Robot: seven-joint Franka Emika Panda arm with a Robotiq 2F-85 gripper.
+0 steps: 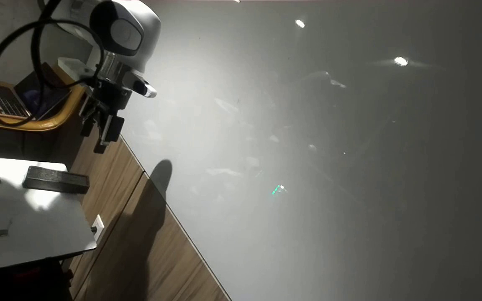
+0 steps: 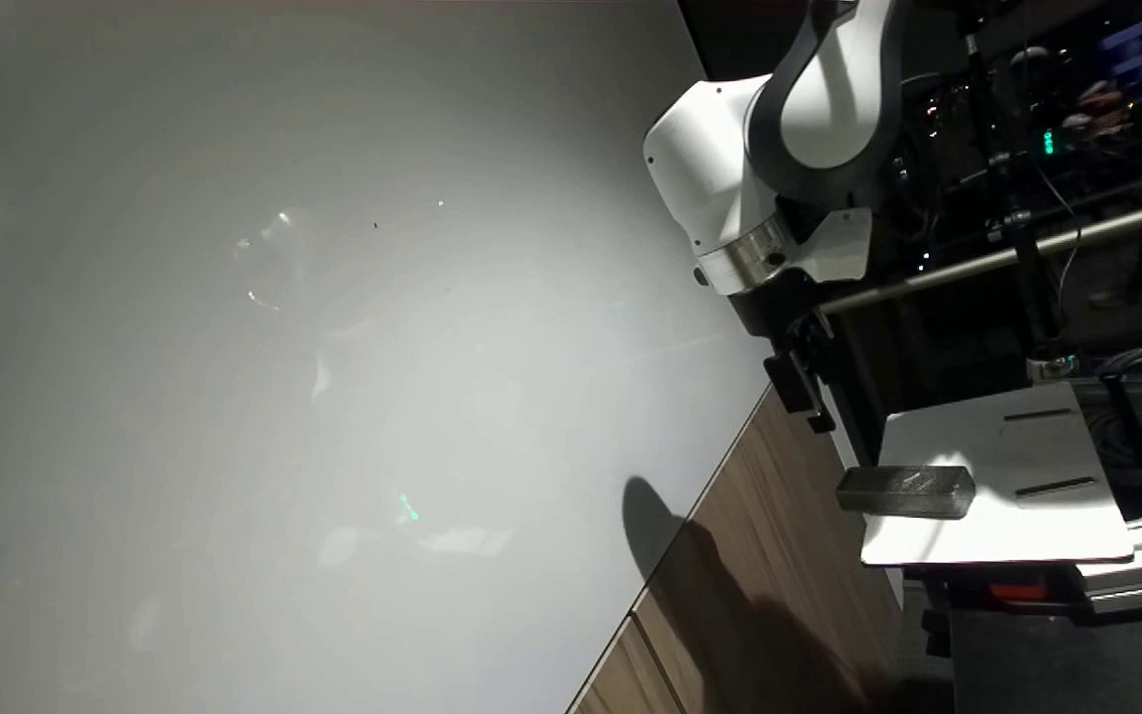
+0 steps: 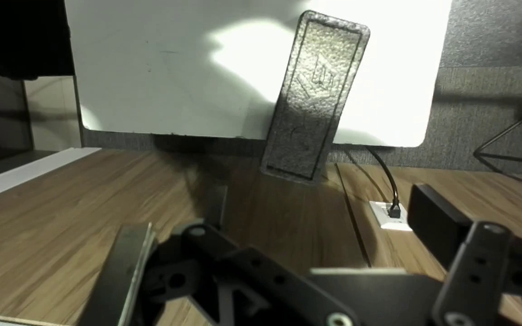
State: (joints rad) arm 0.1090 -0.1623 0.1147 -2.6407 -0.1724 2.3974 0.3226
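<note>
My gripper (image 1: 95, 140) stands open, with nothing between its fingers. In the wrist view one dark pad (image 3: 437, 222) shows at the right, and the opposite finger is partly lost in shadow at the left. Nearest to it lies a dark grey, felt-like block (image 3: 315, 95) with an embossed mark and a line border. This block (image 1: 56, 179) rests on a white panel (image 2: 1007, 540), one end jutting past the panel's edge, apart from the gripper. The far finger is largely hidden in an exterior view where the gripper (image 2: 809, 407) hangs above the block (image 2: 906, 492).
A large glossy grey-white surface (image 1: 266, 217) fills much of both exterior views, bordering wood panelling (image 1: 115, 188). A white socket (image 3: 385, 216) with a black cable plugged in sits on the wood. A laptop (image 1: 8, 100) lies on a yellow-edged seat (image 1: 52, 123). A black cable loops by the arm.
</note>
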